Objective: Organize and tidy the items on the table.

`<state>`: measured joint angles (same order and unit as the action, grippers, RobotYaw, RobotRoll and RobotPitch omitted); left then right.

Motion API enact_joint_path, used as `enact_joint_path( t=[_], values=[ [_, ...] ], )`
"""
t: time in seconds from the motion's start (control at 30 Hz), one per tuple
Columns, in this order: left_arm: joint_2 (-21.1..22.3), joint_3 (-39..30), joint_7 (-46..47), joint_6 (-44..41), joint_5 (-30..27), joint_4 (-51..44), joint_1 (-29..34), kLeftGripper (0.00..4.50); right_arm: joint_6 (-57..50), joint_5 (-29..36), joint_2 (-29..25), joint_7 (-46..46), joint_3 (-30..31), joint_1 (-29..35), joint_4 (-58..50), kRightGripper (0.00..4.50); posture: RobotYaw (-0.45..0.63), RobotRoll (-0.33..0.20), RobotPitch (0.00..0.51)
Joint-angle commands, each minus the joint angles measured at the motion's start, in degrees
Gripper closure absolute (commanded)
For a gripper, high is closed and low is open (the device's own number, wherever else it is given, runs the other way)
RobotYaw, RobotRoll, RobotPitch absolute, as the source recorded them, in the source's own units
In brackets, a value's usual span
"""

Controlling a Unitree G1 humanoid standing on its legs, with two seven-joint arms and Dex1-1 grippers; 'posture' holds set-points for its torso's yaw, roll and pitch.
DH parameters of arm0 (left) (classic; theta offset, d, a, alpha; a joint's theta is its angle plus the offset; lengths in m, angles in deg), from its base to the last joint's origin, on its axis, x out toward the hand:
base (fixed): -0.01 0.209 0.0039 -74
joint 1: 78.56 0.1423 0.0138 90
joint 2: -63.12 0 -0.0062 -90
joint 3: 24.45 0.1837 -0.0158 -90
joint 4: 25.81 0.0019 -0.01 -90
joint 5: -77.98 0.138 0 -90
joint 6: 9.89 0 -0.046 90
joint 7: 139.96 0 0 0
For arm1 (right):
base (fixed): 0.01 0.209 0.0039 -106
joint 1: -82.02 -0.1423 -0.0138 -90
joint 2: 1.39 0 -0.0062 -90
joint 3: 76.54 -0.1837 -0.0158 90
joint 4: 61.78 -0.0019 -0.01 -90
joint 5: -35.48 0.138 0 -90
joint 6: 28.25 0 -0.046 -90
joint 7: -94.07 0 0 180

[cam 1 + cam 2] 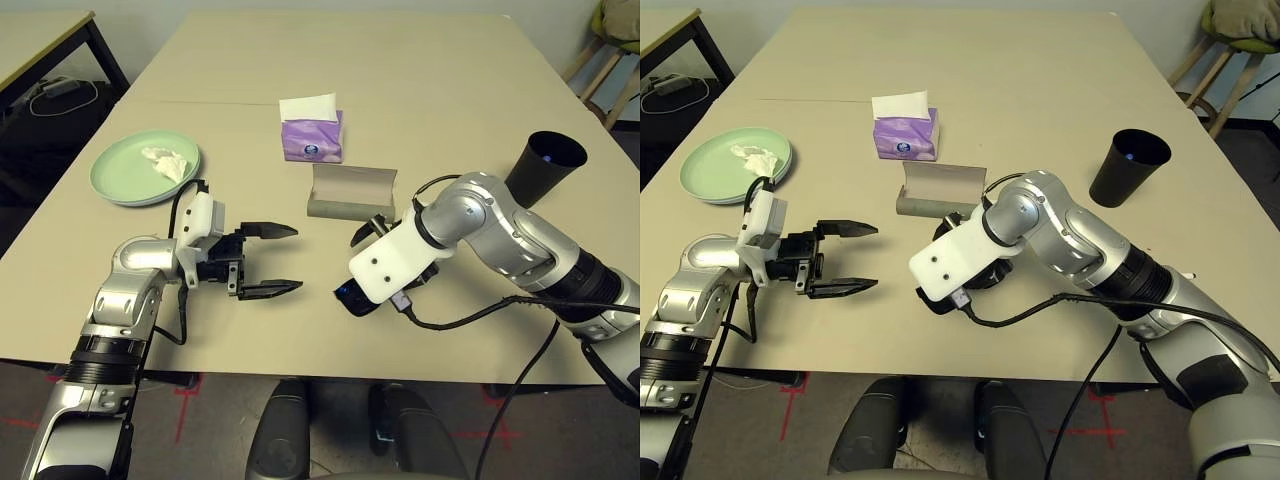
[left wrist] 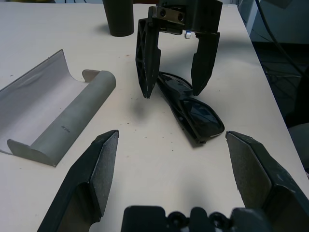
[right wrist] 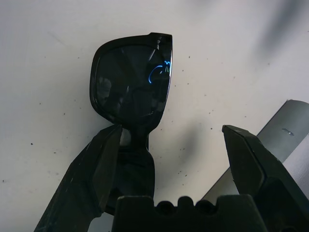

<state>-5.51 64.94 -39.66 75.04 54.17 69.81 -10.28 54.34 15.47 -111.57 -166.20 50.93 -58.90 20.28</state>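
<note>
Carefully now: our right jaws, apart and off-centre over the sunglasses, could scratch a lens when closing.

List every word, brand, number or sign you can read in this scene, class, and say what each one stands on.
No text can be read for certain.
Purple tissue box: a small blue logo on its front, too small to read.
Grey glasses case: a small dark mark on the outside, not legible.
Floor: red line markings, some crossing, with no readable lettering.
</note>
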Motion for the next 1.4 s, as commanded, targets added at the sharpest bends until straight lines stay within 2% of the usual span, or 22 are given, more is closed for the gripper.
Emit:
enact_joint_path(
  t=[0.03, 1.4],
  values=[
    [0.68, -0.34, -0.04, 0.1, -0.66, -0.32, 0.87, 0.02, 0.87, -0.3, 0.22, -0.59, 0.08, 0.68, 0.8, 0.0, 0.29, 0.0, 0.139],
    [0.63, -0.34, 0.75, 0.23, -0.93, -0.51, 0.87, 0.02, 3.04, -3.0, 2.11, -2.99, 0.58, 1.71, 3.59, 0.0, 0.31, 0.0, 0.129]
  ],
)
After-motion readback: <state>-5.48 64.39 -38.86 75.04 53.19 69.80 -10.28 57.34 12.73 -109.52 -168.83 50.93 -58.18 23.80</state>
